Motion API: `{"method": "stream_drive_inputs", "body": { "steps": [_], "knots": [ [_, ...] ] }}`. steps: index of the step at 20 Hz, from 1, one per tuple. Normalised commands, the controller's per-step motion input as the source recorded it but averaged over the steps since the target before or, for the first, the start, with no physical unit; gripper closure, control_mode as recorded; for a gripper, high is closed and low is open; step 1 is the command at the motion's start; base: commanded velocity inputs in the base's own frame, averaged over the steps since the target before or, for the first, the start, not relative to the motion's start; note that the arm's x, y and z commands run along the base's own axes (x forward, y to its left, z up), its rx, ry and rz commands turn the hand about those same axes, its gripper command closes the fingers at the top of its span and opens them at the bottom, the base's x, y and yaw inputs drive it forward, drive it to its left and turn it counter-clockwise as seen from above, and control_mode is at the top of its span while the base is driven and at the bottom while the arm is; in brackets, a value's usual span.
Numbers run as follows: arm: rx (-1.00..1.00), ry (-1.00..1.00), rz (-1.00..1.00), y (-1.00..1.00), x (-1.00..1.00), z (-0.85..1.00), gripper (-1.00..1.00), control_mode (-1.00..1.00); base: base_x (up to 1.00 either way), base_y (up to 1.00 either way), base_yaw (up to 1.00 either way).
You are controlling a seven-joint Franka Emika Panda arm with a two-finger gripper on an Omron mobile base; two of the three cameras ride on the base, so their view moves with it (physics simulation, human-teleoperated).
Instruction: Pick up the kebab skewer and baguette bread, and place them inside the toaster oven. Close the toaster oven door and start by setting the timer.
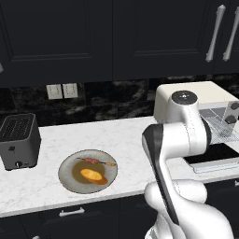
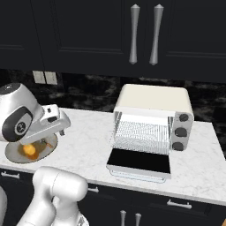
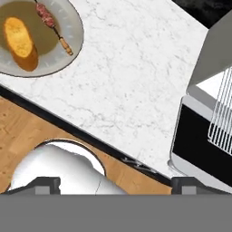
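Both foods lie on the plate [image 1: 70, 161] on the table [image 1: 121, 135]: the kebab skewer [image 1: 95, 161] at the back, the baguette bread [image 1: 92, 175] in front. At the right, the toaster oven [image 2: 152, 110] has its toaster oven door [image 2: 139, 161] folded down flat, rack bare. Spread wide with nothing between its tips, the claw [image 3: 115, 183] looks down between plate and oven. Judging by this, the 1st pickup is pending; next it must swing over the plate and descend onto the skewer.

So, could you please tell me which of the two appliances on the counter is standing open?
The cream-white toaster oven on the right: its glass door lies folded down flat, baring the wire rack. The dark grey two-slot toaster has no door.
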Motion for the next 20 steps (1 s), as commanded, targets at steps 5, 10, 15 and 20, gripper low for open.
{"method": "stream_drive_inputs", "body": {
  "steps": [5, 10, 15, 20],
  "knots": [
    [0.05, 0.0, -0.08, 1.0, 0.05, -0.27, -1.0, -1.0, 0.0, 0.0, 0.0],
    [0.12, 0.0, -0.05, 0.91, 0.09, -0.31, -1.0, -1.0, 0.0, 0.0, 0.0],
    [0.16, 0.03, 0.0, 0.66, 0.12, -0.55, -1.0, -1.0, 0.0, 0.0, 0.0],
    [0.06, -0.02, 0.0, 0.34, 0.48, -0.56, -1.0, -1.0, 0.0, 0.0, 0.0]
  ]
}}
